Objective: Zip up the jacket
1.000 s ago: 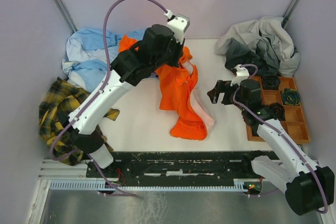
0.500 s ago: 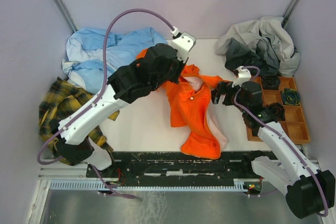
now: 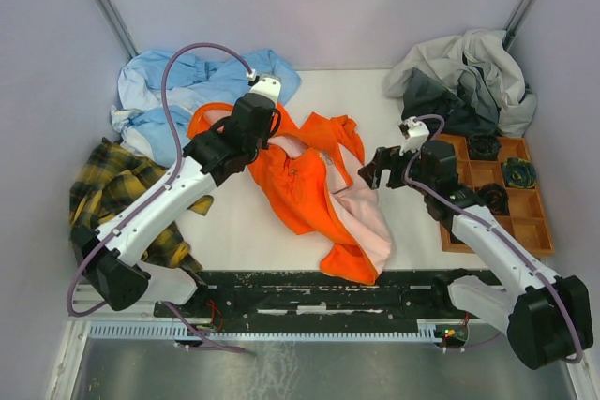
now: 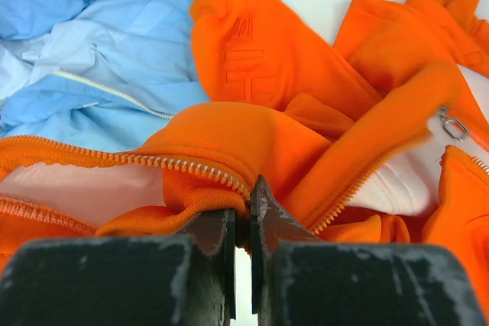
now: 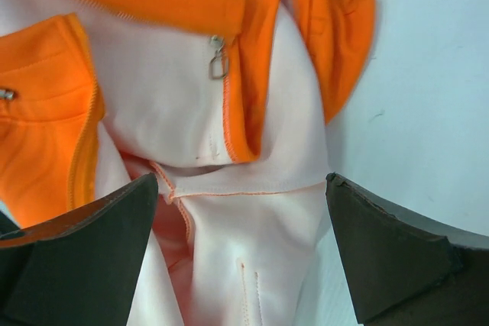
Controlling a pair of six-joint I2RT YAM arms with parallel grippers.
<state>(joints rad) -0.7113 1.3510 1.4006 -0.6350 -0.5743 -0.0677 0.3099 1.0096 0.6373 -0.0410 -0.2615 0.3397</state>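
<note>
Left hand (image 4: pixel 244 211) pinches orange edge beside zipper teeth. Right hand (image 5: pixel 243 211) spread wide above pale pink lining, metal zipper pull (image 5: pixel 218 60) just beyond. One jacket (image 3: pixel 305 185): bright orange, unzipped, crumpled at middle of desk (image 3: pixel 244 222), between two hands. One light blue garment (image 3: pixel 187 81) touching its far-left edge.

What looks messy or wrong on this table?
The orange jacket lies crumpled and twisted mid-table, unzipped, with its pink lining turned outward. The left gripper is shut on its zipper edge; the right gripper hangs open over the lining.
</note>
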